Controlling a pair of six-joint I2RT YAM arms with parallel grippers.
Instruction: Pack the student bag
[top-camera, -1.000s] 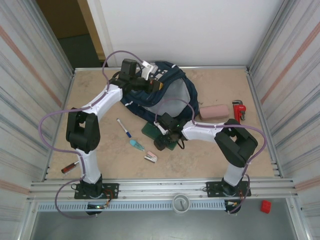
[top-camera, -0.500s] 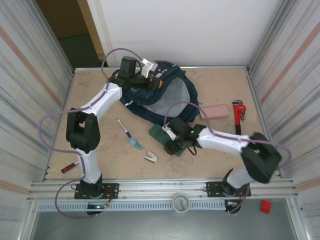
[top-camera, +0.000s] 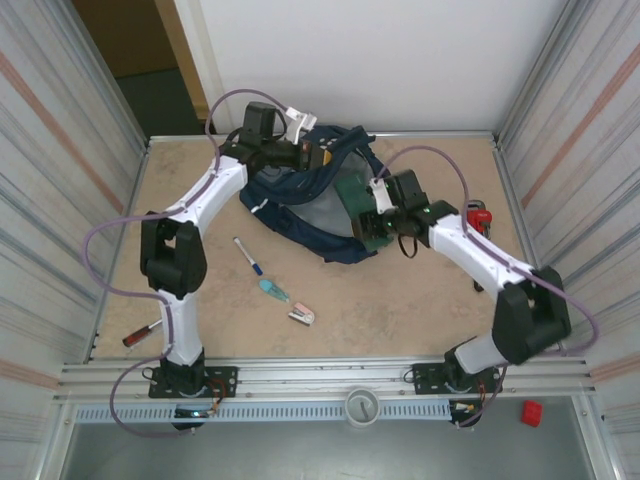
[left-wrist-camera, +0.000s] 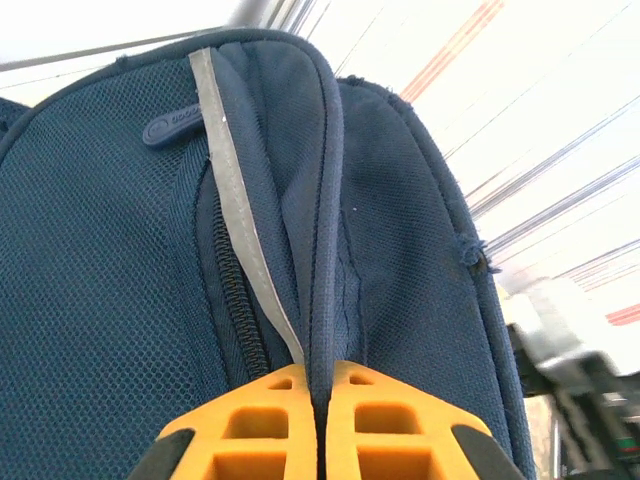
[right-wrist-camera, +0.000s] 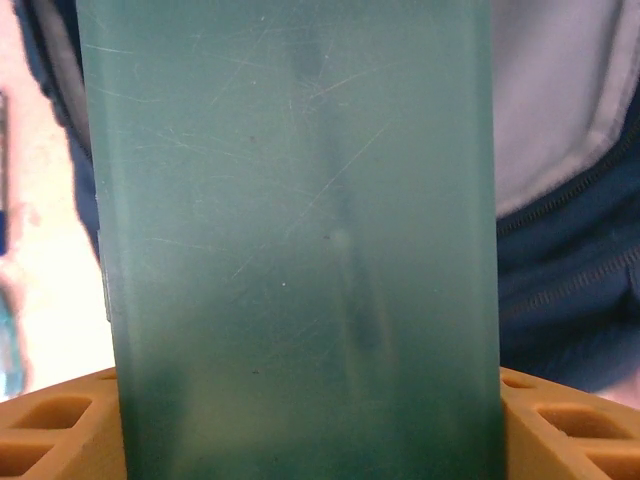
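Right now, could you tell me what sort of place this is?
Likely a robot test cell: walled table, corrugated side panels, left arm and right arm bolted to a rail.

two white-shelled arms (top-camera: 205, 200), black joint housings (top-camera: 172, 262); thin lilac cables (top-camera: 238, 93) looping along links; black base plates (top-camera: 185, 378) bolted down; orange plastic fingers (left-wrist-camera: 270, 415) with rectangular cutouts.

Beige tabletop (top-camera: 400, 300), navy student bag (top-camera: 285, 195) lying at the back, blue-tipped pen (top-camera: 248, 255) nearer, teal item (top-camera: 273, 291), pink-white object (top-camera: 302, 316), red wrench (top-camera: 477, 209) right, red-handled tool (top-camera: 140, 335) far left.
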